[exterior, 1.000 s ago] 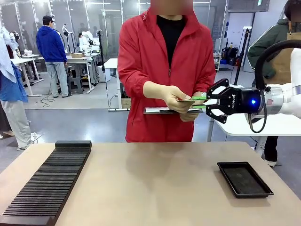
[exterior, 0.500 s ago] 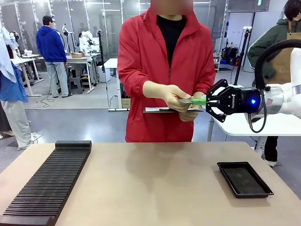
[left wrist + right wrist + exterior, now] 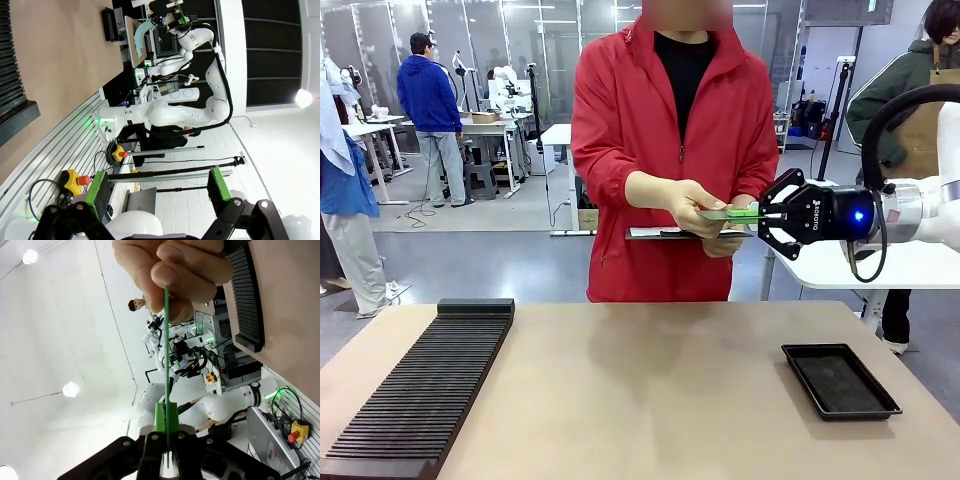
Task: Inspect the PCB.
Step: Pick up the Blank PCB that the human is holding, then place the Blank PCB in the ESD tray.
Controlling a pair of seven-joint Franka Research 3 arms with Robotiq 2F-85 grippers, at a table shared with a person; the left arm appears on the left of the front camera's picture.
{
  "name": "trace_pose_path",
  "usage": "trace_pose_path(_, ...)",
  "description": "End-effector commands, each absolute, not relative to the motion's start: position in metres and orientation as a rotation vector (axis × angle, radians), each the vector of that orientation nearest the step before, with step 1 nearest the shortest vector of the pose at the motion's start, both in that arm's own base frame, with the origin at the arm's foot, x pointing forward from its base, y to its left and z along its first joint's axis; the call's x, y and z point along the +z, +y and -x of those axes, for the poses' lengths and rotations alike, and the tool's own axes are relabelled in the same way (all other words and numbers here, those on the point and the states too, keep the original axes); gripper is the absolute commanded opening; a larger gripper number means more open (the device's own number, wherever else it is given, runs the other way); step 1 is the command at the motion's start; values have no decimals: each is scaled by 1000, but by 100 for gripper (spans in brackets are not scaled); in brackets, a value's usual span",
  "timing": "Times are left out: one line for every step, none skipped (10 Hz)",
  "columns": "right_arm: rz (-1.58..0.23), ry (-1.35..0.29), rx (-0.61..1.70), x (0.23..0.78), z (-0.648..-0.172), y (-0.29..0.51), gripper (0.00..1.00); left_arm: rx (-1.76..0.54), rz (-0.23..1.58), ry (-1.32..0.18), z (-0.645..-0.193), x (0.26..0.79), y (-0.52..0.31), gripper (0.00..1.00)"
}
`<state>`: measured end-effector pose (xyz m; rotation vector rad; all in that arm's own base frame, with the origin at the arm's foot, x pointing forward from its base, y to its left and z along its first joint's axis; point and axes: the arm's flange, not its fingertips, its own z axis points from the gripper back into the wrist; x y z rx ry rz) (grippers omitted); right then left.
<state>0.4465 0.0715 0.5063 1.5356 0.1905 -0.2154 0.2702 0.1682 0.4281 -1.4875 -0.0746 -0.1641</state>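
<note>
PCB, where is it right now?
Front view, right of centre, above the table: the PCB is clamped in the right gripper, the person's hand pinching its other end.

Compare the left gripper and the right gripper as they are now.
The left gripper has its jaws wide apart; the right gripper has them shut. The left gripper holds nothing, while the right gripper clamps one edge of the PCB, whose other end the person's hand pinches. Both are black with green pads.

Left pincer (image 3: 158, 189) agape (green pads (image 3: 218, 184)), tan table (image 3: 65, 60), black rack (image 3: 7, 50)
</note>
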Motion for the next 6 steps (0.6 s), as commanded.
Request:
trace_pose_path(-1536, 189, -214, 507, -447, 72, 0, -162, 1484, -75, -271, 430, 170, 100)
trace_pose_path(-1536, 189, -214, 507, -447, 72, 0, -162, 1484, -75, -271, 430, 170, 100)
trace_pose_path(-1536, 189, -214, 507, -447, 72, 0, -162, 1484, -75, -271, 430, 170, 100)
trace_pose_path(-1536, 189, -214, 507, -447, 72, 0, -162, 1484, -75, -271, 430, 170, 100)
trace_pose_path(-1536, 189, -214, 507, -447, 72, 0, -162, 1484, -75, -271, 430, 170, 100)
trace_pose_path(-1536, 189, -214, 507, -447, 72, 0, -162, 1484, -75, -271, 430, 170, 100)
